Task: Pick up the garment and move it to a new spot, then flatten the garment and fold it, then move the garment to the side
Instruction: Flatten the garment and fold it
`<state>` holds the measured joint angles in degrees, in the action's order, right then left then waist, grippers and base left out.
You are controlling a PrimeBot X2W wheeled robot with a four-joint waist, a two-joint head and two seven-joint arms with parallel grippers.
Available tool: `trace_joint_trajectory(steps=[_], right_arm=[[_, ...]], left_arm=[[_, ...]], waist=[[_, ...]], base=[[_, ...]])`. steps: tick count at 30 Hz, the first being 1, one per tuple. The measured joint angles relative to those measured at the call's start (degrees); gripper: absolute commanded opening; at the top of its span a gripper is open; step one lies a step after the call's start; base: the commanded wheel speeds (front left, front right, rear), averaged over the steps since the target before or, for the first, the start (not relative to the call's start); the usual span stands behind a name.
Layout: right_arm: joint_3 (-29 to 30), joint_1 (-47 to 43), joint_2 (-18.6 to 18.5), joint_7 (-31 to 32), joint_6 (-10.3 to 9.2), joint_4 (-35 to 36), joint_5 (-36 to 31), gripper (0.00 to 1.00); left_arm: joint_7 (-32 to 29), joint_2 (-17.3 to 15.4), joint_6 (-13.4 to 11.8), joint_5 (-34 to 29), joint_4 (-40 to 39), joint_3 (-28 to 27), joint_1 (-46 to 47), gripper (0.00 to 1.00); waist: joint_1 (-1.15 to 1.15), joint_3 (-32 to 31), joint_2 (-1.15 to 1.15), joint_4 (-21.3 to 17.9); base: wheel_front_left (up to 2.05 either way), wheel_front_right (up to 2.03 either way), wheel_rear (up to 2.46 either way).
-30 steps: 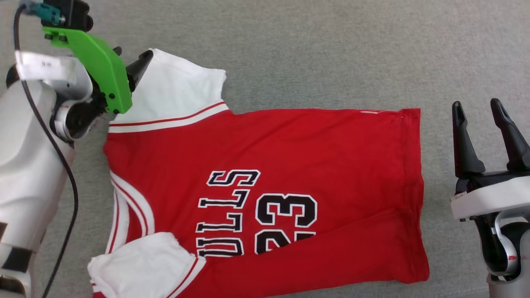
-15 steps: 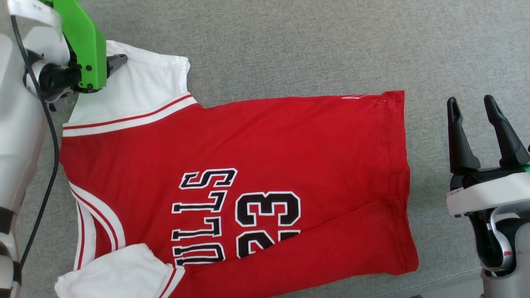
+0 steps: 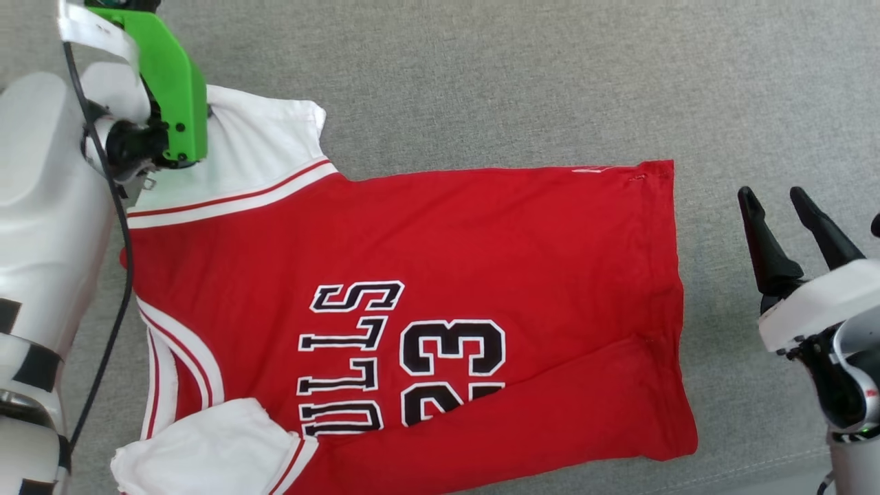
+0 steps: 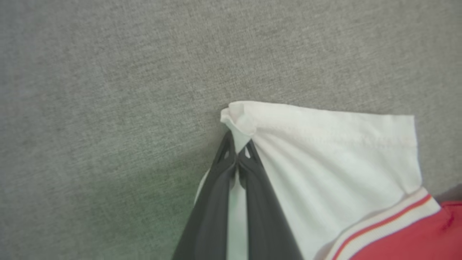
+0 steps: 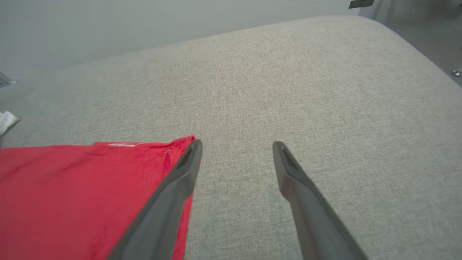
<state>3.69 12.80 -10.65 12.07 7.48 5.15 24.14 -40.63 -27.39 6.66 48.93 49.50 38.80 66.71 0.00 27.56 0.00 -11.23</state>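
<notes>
The garment (image 3: 447, 247), a red jersey T-shirt with white sleeves and a black-and-white print, lies flat on the grey cushion with its collar at the left. In the left wrist view my left gripper (image 4: 237, 146) is shut on the bunched corner of the far white sleeve (image 4: 325, 162). In the head view that arm's green wrist mount (image 3: 172, 82) covers the fingers at the sleeve's top-left edge. My right gripper (image 3: 773, 199) is open over bare cushion, just right of the hem. In the right wrist view the right gripper (image 5: 237, 146) has its left finger beside the garment's red hem corner (image 5: 72, 187).
The grey fabric cushion (image 3: 515, 82) stretches beyond the garment at the back and right. Its rounded far edge (image 5: 415, 43) drops to the floor. A cushion seam (image 3: 756, 460) runs along the lower right. The near white sleeve (image 3: 206, 447) lies folded over at the lower left.
My left gripper has shut on the corner of the far sleeve, where it stood open beside it before. The head camera has shifted a little. The right gripper stays open.
</notes>
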Motion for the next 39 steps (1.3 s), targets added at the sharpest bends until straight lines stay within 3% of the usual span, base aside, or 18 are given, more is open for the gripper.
trace_joint_trajectory(steps=[6, 12, 24, 25, 26, 27, 31, 39], right_arm=[[-2.0, 4.9, -5.6, 13.3, 0.0, -6.5, 4.3, 1.0], [-5.9, 10.7, -8.6, 24.2, 0.0, -9.3, 6.0, 1.0], [-11.4, 19.0, -11.3, 37.4, -0.02, -22.1, 6.3, 1.0], [-11.5, 19.3, -11.4, 38.5, -0.02, -22.8, 6.4, 0.82], [-11.6, 19.6, -11.4, 39.4, -0.02, -23.3, 6.4, 0.37], [-11.7, 19.9, -11.4, 39.9, -0.02, -23.5, 6.6, 0.0], [-11.6, 20.3, -11.4, 40.6, -0.02, -24.4, 7.5, 0.0], [-8.3, 18.3, -11.1, 36.2, 0.0, -22.6, 8.3, 0.0]], left_arm=[[3.7, 1.8, 0.2, 0.5, -0.5, 0.2, -1.3, 0.0], [7.6, 2.2, 0.5, 1.0, -4.3, 0.2, -1.5, 0.0], [11.3, 2.5, 0.7, 1.9, -10.5, 1.9, -2.2, 0.0], [11.4, 2.5, 0.7, 2.6, -10.8, 1.9, -2.6, 0.0], [11.7, 2.5, 0.7, 2.9, -11.0, 2.1, -3.0, 0.0], [11.9, 2.5, 0.7, 3.1, -11.1, 2.1, -3.3, 0.0], [12.6, 2.4, 0.7, 4.0, -11.5, 2.3, -4.1, 0.0], [19.1, 1.1, 0.7, 6.6, -13.4, 1.7, -10.1, 0.0]], waist=[[0.0, -2.1, 0.0, 2.5], [0.0, -3.4, 0.0, 6.1], [0.0, -3.2, 0.0, 11.6], [0.0, -3.2, 0.0, 11.9], [0.0, -3.3, 0.0, 12.1], [0.0, -3.4, 0.0, 12.2], [0.0, -4.0, 0.0, 12.4], [0.0, -7.6, 0.0, 13.0]], base=[[0.0, 0.0, 0.0], [0.0, 0.0, 0.0], [0.0, 0.0, 0.0], [0.0, 0.0, 0.0], [0.0, 0.0, 0.0], [0.0, 0.0, 0.0], [0.0, 0.0, 0.0], [0.0, 0.0, 0.0]])
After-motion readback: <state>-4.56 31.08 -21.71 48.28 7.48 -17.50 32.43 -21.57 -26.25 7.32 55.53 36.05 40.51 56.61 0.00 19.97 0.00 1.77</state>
